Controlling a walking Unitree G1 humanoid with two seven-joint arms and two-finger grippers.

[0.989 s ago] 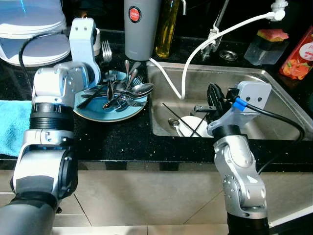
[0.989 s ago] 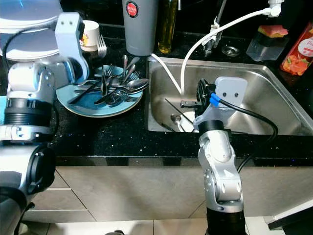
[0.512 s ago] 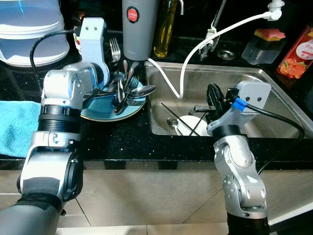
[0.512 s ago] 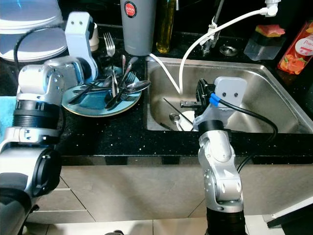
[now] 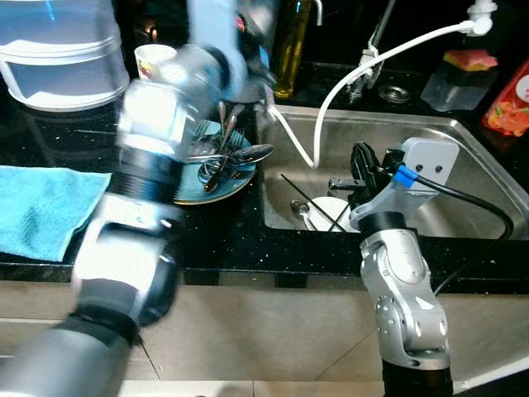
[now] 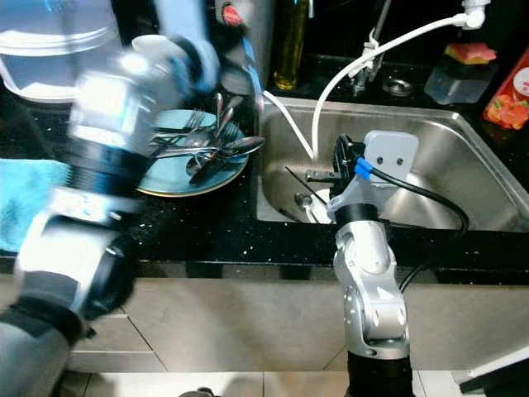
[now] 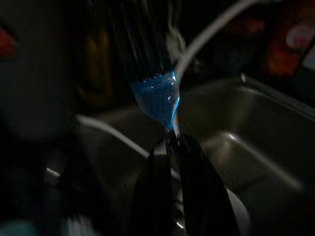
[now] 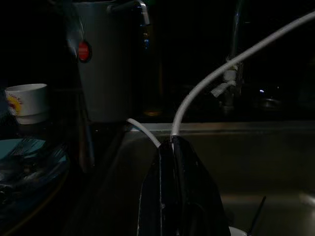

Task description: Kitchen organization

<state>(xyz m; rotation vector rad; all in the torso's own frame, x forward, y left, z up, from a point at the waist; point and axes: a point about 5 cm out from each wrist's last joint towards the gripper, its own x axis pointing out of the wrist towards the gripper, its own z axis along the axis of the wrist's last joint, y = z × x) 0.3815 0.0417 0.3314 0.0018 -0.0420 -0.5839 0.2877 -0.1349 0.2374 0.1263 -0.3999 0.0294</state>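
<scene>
A blue plate [image 6: 173,184] piled with spoons and forks [image 5: 235,153] sits on the black counter left of the steel sink [image 5: 463,141]. My left arm is motion-blurred above the plate, near the grey canister [image 8: 106,64]. My left gripper [image 7: 173,140] is shut on a fork [image 7: 157,96], tines pointing out past the fingertips toward the sink. My right gripper [image 5: 359,169] hangs shut over the sink with nothing in it. Below it lie a white plate [image 5: 326,211] and thin black chopsticks [image 5: 310,194].
A white hose [image 5: 372,62] arcs from the tap into the sink. A blue towel [image 5: 45,207] lies at the counter's left. Behind stand a paper cup [image 5: 153,58], clear tubs [image 5: 58,50], an oil bottle [image 5: 293,41], a sponge tub [image 5: 463,70] and a red pack [image 5: 511,99].
My left arm lifted a fork off the blue plate and has swung fast to the right, toward the canister and sink. The right arm has stayed still.
</scene>
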